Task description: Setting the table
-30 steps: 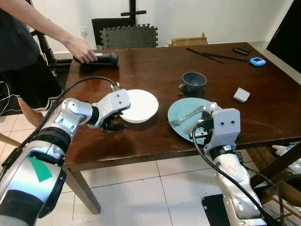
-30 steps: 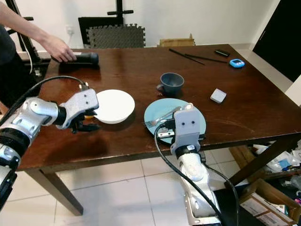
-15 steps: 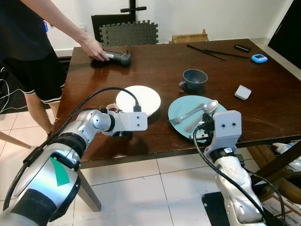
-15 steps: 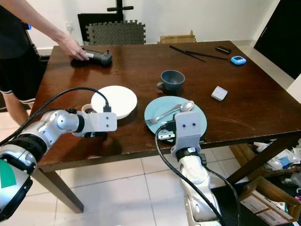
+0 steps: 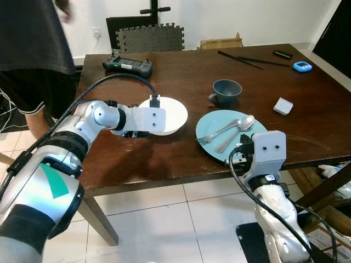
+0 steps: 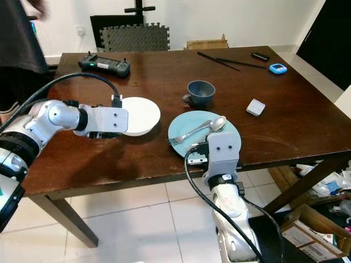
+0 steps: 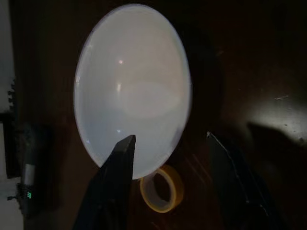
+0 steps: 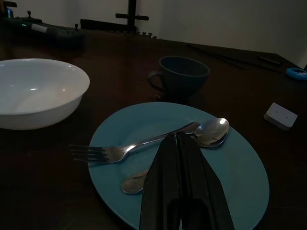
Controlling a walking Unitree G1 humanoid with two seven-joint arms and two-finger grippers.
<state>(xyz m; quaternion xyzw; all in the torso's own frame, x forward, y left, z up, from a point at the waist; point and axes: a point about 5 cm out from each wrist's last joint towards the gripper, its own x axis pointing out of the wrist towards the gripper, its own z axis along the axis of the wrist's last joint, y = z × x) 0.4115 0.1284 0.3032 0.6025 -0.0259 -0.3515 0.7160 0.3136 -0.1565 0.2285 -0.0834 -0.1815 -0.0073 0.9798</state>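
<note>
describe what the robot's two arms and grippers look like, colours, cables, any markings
Both arms are silver with black joint bands. A black cable loops along each. The left arm carries a green patch on its upper segment. Each wrist ends in a pale grey boxy housing with small dark dots on its face. The left gripper and right gripper each have two long black fingers.

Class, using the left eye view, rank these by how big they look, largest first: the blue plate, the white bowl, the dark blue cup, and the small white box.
1. Blue plate
2. White bowl, a little smaller than the plate, though the left arm covers part of it
3. Dark blue cup
4. Small white box
</note>
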